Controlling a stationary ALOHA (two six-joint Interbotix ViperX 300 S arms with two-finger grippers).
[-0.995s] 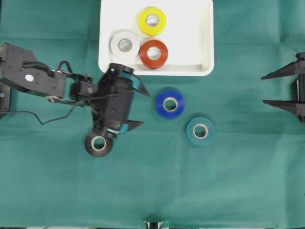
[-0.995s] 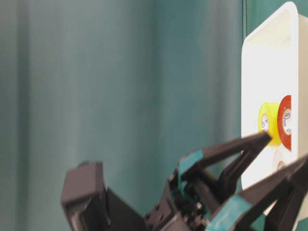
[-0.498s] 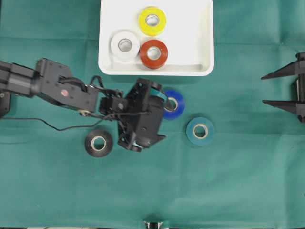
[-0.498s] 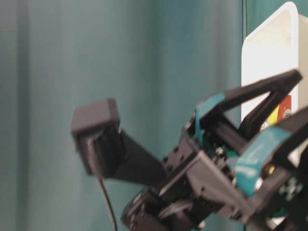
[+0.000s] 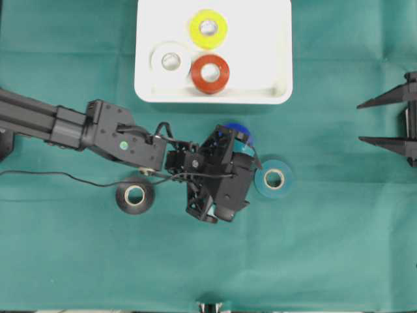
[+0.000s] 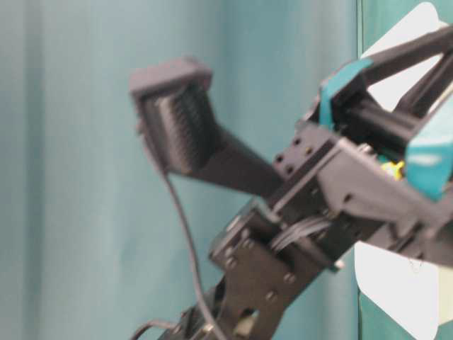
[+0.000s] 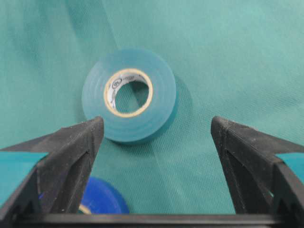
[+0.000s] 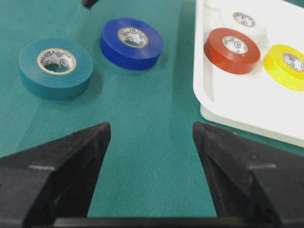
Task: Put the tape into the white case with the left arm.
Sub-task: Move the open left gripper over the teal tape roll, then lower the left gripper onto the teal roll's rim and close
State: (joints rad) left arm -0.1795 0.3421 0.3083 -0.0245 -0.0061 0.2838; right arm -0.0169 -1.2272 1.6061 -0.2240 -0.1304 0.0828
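Overhead exterior view: the left arm (image 5: pixel 98 127) reaches across a green-covered counter (image 5: pixel 326 248), its left tool (image 5: pixel 251 153) spread wide and empty between a blue tape roll (image 5: pixel 236 128), which it partly covers, and a teal tape roll (image 5: pixel 274 178) just to the right. Small print rings the inner cores of the rolls, but it is too fine to read in any view. From the left wrist camera the teal roll lies flat ahead of the two teal-banded fingers (image 7: pixel 71 152), touching neither, while the blue roll peeks out under the near finger. A black tape roll (image 5: pixel 134 195) sits apart on the cloth below the arm, beside a loose cable (image 5: pixel 58 175). The white case (image 5: pixel 277 39) rests against the top edge of the view and holds a yellow roll (image 5: pixel 208 27), a white roll (image 5: pixel 171 60) and a red roll (image 5: pixel 210 72) bunched in its left half; its right half is bare. The right tool (image 5: pixel 365 122) waits at the right edge, prongs spread, holding nothing. Open cloth stretches along the lower half of the counter and between the teal roll and the right tool.
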